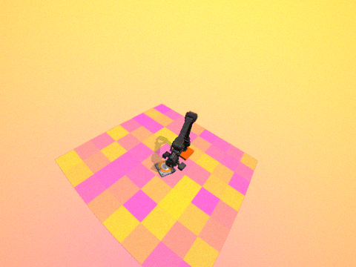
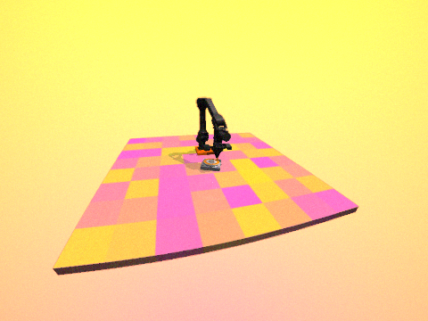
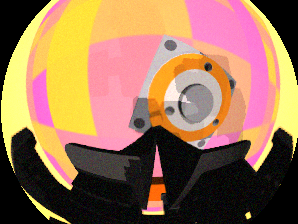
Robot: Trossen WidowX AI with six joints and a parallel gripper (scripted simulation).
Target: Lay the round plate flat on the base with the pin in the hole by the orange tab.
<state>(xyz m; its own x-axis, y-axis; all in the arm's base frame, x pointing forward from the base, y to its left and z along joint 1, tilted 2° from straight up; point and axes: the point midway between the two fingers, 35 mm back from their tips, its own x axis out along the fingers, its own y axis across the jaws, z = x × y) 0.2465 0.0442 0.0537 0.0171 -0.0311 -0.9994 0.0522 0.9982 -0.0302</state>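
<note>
The round plate (image 1: 160, 167) (image 2: 206, 160) (image 3: 155, 89), pale grey with an orange ring, sits around the post (image 3: 199, 102) on the square grey base (image 1: 162, 174) (image 2: 210, 168) (image 3: 163, 51). In the wrist view its orange tab (image 3: 156, 117) lies in shadow at the lower left, with a dark hole (image 3: 170, 110) just inward of it. I cannot make out the pin or the plate's tilt. My gripper (image 2: 218, 158) (image 3: 156, 129) is shut and empty. Its tips appear just beside the tab in the wrist view; whether they touch the plate is not clear.
The arm's orange mount (image 1: 186, 153) (image 2: 203, 152) (image 3: 157, 193) stands behind the base. A checkered pink, orange and yellow table top (image 1: 141, 205) (image 2: 176, 192) (image 3: 112, 65) lies under everything. The arm's shadow falls across part of the plate.
</note>
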